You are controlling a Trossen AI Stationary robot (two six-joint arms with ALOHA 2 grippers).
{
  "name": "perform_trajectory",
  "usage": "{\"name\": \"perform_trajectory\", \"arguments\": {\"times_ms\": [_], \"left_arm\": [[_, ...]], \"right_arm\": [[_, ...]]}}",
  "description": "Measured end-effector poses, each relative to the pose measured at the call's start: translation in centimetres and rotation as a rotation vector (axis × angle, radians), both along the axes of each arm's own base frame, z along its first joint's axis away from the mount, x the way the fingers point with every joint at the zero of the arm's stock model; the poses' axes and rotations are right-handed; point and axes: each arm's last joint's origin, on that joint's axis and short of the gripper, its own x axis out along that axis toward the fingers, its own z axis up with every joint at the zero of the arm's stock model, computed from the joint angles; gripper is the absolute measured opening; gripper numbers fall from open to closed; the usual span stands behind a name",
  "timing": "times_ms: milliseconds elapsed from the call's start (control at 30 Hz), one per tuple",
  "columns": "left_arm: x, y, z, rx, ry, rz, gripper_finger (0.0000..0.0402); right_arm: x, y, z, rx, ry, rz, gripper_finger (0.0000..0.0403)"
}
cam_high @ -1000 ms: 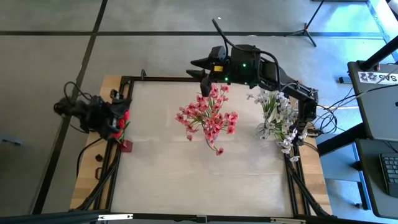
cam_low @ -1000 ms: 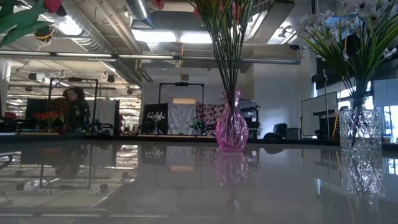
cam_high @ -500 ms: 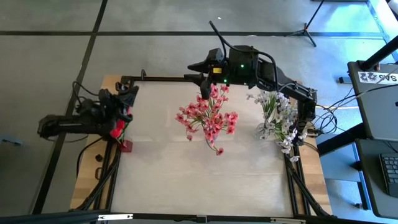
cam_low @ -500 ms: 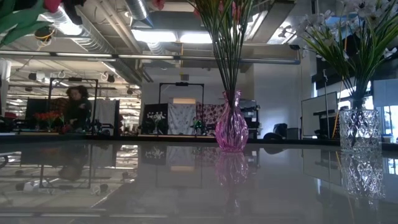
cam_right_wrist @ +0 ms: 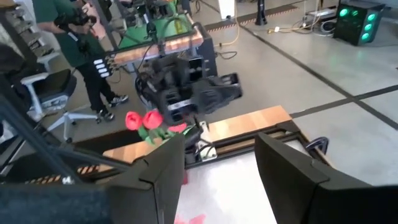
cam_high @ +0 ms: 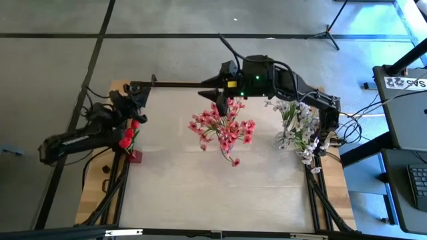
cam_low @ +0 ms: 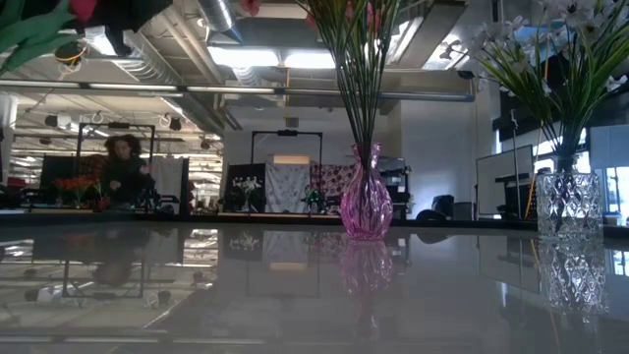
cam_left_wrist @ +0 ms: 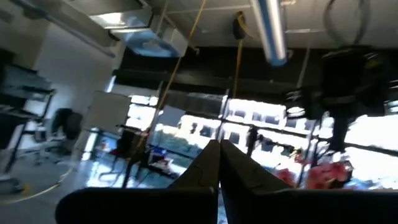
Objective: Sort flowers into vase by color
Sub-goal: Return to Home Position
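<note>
High view: pink blossom sprays (cam_high: 223,127) fan out mid-table, white blossom sprays (cam_high: 297,125) stand near the right edge and red buds (cam_high: 129,132) at the left edge. Low view: thin green stems rise from a pink ribbed glass vase (cam_low: 365,206) and a clear cut-glass vase (cam_low: 568,204). Left wrist view: the left gripper (cam_left_wrist: 219,146) has its fingers pressed together, empty. Right wrist view: the right gripper (cam_right_wrist: 217,146) is half open, empty.

One camera looks straight down, one level across the glossy white tabletop (cam_high: 173,173), apparently sharing pink-blossomed green-stemmed sprays (cam_high: 223,128).
</note>
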Motion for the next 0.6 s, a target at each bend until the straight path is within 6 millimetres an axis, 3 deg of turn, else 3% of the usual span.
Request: {"name": "perform_trajectory", "arguments": {"times_ms": [167, 600], "left_arm": [[0.2, 0.7, -1.3, -0.065, 0.123, 0.048, 0.0], [-1.2, 0.4, -2.9, -0.236, 0.183, 0.135, 0.0]], "right_arm": [[0.0, 0.9, -0.2, -0.001, 0.026, 0.025, 0.0193], [-0.3, 1.6, -1.3, -0.002, 0.137, 0.043, 0.0193]]}}
